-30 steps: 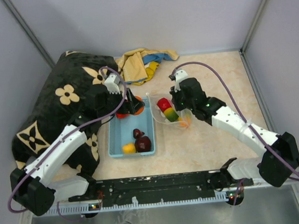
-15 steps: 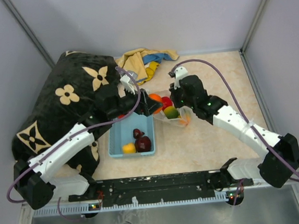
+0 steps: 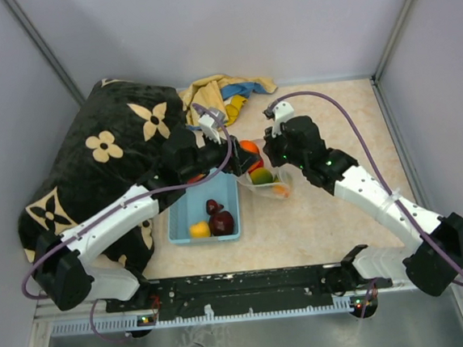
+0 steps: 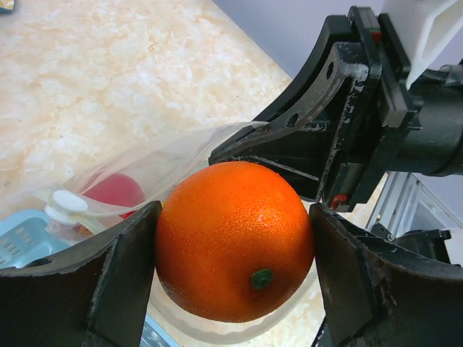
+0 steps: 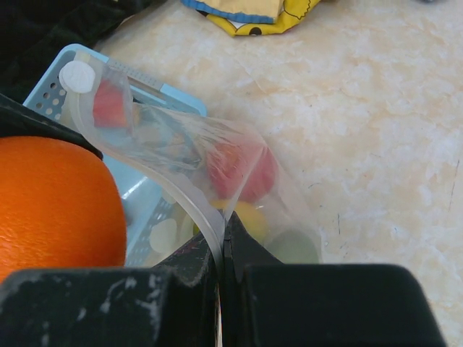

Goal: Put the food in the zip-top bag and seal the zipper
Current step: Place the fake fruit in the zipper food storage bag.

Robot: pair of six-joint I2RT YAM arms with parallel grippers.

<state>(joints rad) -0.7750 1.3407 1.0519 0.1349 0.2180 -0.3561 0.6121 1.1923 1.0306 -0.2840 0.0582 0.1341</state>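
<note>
One orange (image 4: 235, 238) sits clamped between the fingers of the left gripper (image 3: 247, 150), with both pads pressed against its sides. It hangs just above the open mouth of the zip-top bag (image 3: 266, 180), near the far right corner of the blue basket (image 3: 177, 219).

The right gripper (image 5: 224, 249) is closed on the bag's rim. Its fingertips pinch the whitish zipper (image 5: 195, 210) strip and hold that edge up, so the mouth gapes toward the orange. A round white tab (image 5: 72, 76) at the end of the strip lies over the basket's corner.

Through the clear plastic, a red fruit (image 5: 242, 166), a yellow fruit (image 5: 249, 217) and a yellow-green fruit (image 5: 293, 246) lie together low in the bag. The bag rests on the tabletop (image 3: 332, 213) just to the right of the basket.

Four more pieces lie in the basket. A yellow-orange fruit (image 3: 198, 229) is at the near end, a dark maroon fruit (image 3: 221, 221) is just beside it, a smaller maroon fruit (image 3: 212, 206) is just behind that, and a red one is at the far end.

Left of the basket, a black cushion (image 3: 92, 161) with cream flower shapes covers that side of the tabletop, and the left arm (image 3: 110, 225) reaches across its near edge. A yellow and blue cloth (image 3: 213, 100) lies crumpled by the far wall, just beside the cushion.
</note>
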